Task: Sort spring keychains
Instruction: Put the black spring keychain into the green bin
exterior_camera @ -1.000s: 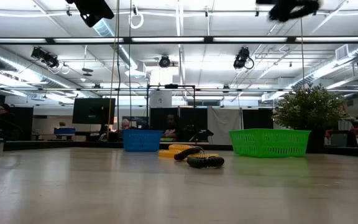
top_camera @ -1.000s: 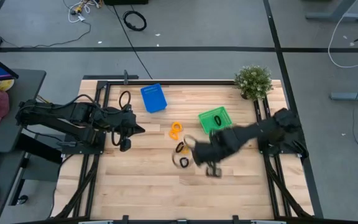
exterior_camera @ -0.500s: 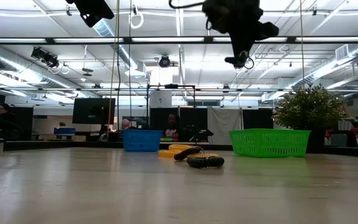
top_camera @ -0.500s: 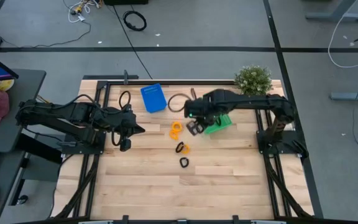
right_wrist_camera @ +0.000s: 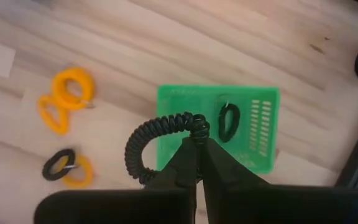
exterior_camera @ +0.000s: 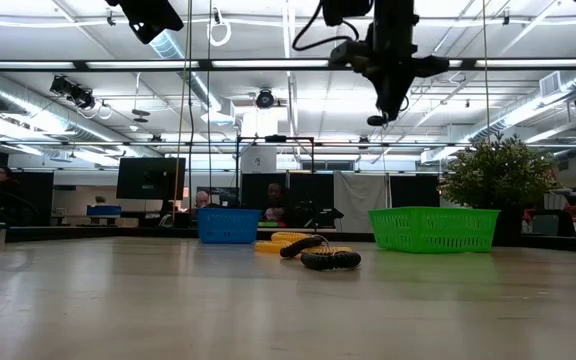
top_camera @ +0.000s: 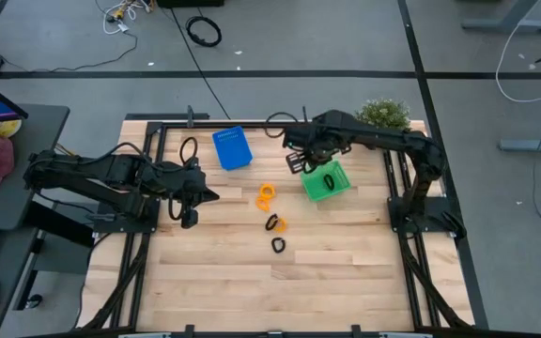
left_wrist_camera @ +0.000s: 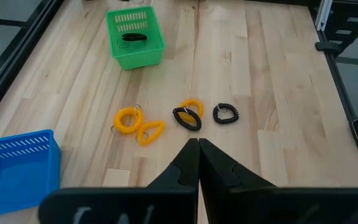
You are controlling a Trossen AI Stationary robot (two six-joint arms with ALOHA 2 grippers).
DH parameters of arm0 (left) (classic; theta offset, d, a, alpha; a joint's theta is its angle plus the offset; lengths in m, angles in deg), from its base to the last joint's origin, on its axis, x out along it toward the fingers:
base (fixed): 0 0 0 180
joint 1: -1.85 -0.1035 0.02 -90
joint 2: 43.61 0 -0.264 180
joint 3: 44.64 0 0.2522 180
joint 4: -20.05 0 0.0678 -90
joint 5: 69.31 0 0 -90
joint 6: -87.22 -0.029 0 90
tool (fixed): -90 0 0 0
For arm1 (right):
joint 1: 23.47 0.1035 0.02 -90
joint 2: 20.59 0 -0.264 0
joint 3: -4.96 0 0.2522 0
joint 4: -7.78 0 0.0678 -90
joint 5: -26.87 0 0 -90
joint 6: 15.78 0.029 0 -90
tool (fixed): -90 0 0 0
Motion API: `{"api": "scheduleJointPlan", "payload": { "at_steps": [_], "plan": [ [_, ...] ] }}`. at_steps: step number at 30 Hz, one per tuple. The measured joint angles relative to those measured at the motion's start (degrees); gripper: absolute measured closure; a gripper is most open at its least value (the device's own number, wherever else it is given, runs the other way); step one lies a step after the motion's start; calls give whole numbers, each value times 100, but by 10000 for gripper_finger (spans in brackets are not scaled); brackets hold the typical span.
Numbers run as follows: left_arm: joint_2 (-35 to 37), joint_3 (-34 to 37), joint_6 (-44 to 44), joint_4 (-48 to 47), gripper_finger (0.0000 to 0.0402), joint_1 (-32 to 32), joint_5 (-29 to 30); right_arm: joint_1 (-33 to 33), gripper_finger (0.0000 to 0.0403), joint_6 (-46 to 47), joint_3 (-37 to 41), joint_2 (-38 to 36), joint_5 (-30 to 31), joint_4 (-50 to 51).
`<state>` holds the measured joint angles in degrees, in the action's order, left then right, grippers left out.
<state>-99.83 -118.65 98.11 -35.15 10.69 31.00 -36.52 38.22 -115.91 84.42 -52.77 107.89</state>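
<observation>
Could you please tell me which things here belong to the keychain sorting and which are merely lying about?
Part of the job:
- orange keychains
- black keychains
- black keychain held by the right gripper
- green bin, one black keychain inside
- blue bin
- left gripper, waiting, shut

Lying about:
- potted plant
- cable coil on the floor

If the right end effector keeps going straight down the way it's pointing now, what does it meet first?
Most likely the green plastic basket. The right end effector, shut on a black coiled keychain, points down over it. Another black coil already lies inside. Depth is unclear.
</observation>
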Motion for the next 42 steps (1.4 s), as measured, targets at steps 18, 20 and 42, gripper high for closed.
{"api": "scheduleJointPlan", "payload": {
  "at_steps": [18, 20, 42],
  "plan": [
    [0, 0, -17, -3, 397, 0, 0, -305, 400, -501, 162, -29, -459, -385],
    [0, 0, -17, -5, 397, 0, 0, -292, 400, -452, 480, -114, -614, -662],
    [0, 0, -16, 7, 397, -4, 170, -499, 401, 512, 3892, -1585, -1127, -3162]
  ]
}}
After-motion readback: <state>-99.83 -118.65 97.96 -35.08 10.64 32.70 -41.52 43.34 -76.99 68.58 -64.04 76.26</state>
